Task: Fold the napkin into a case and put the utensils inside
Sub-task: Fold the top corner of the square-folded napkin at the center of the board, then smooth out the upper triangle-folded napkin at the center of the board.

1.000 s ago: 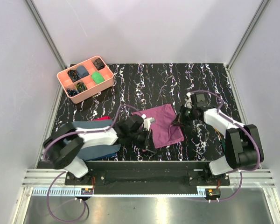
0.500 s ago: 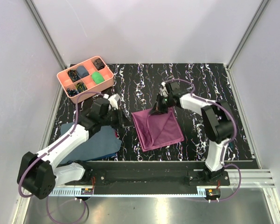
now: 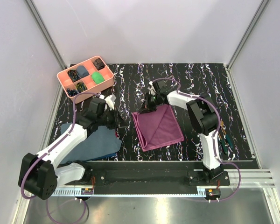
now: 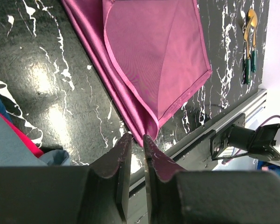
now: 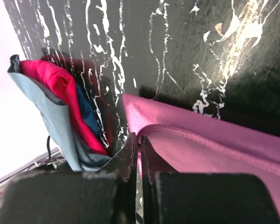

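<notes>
On napkin [image 5: 214,140] hem, right gripper [image 5: 139,142] clamped (tight).

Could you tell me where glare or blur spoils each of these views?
Top external: evenly lit and sharp, a bright strip on the metal ledge in front. Left wrist: lamp glare on the glossy table, the left claw dark and soft, the napkin crisp. Right wrist: glare top right, the right claw blurred, washed-out white at left.
</notes>
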Tool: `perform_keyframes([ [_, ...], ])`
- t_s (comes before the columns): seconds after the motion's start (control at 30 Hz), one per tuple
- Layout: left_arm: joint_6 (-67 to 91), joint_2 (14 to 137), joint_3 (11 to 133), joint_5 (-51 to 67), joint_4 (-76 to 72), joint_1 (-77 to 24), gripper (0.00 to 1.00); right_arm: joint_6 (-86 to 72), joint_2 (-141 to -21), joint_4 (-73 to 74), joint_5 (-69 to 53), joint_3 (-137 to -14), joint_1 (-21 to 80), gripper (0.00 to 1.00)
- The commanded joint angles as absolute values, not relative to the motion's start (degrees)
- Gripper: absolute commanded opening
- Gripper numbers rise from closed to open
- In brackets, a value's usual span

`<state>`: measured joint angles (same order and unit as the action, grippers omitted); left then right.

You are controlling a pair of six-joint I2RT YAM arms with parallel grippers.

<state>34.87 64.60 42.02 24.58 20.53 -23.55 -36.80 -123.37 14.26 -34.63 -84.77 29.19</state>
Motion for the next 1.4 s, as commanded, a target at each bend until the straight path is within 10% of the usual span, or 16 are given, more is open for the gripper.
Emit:
perform_keyframes([
  [0.0,33.92,63.63,41.66,26.19,18.9,-23.2,0.18,-37.35,-124.72,13.1,-36.39,-87.71,29.8,0.0],
  [0.4,34.98,65.3,40.08,27.77,16.35,-23.29,0.18,-38.14,-127.53,13.27,-36.74,-90.35,31.29,0.06],
  [0.9,38.66,77.42,47.54,30.5,7.84,-23.29,0.29,-34.63,-120.77,19.95,-33.14,-93.88,30.15,0.53],
  [1.17,45.97,92.18,54.92,31.38,-1.49,-23.9,0.2,-31.21,-109.17,18.99,-32.43,-79.66,20.41,0.52],
  [1.37,45.53,99.05,61.34,33.57,-2.55,-27.05,0.16,-28.57,-109.86,15.56,-38.66,-74.63,13.98,0.29],
])
